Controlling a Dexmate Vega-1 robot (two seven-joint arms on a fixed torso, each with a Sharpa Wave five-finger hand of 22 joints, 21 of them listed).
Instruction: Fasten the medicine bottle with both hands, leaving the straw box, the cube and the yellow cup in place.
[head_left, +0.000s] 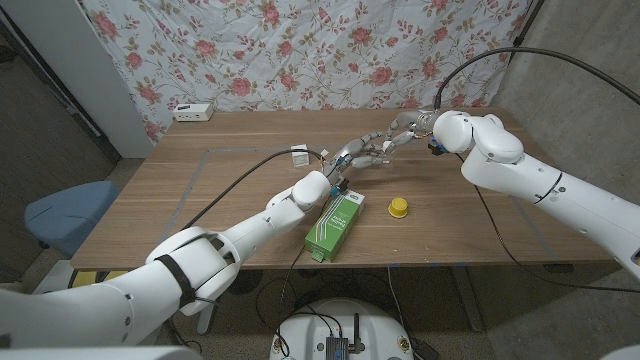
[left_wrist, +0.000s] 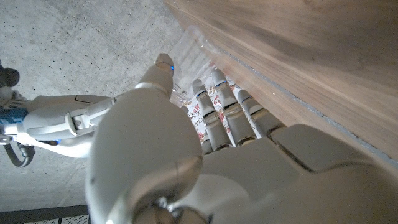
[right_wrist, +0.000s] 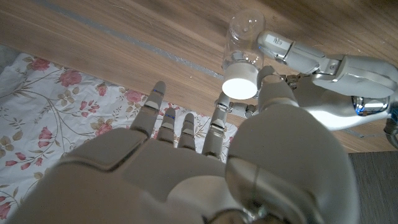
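Left hand (head_left: 345, 160) grips the clear medicine bottle (right_wrist: 244, 38); right hand (head_left: 392, 138), at its three o'clock, is partly open beside the white cap (right_wrist: 240, 88), which could cross-thread if tilted.

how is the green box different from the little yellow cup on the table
The green box is long, flat and rectangular with white print on top; the yellow cup is small, round and plain. The box lies close beside the left hand and its wrist; the cup stands apart, out in the open to the box's right. Both rest on the wooden table, and neither hand touches them.
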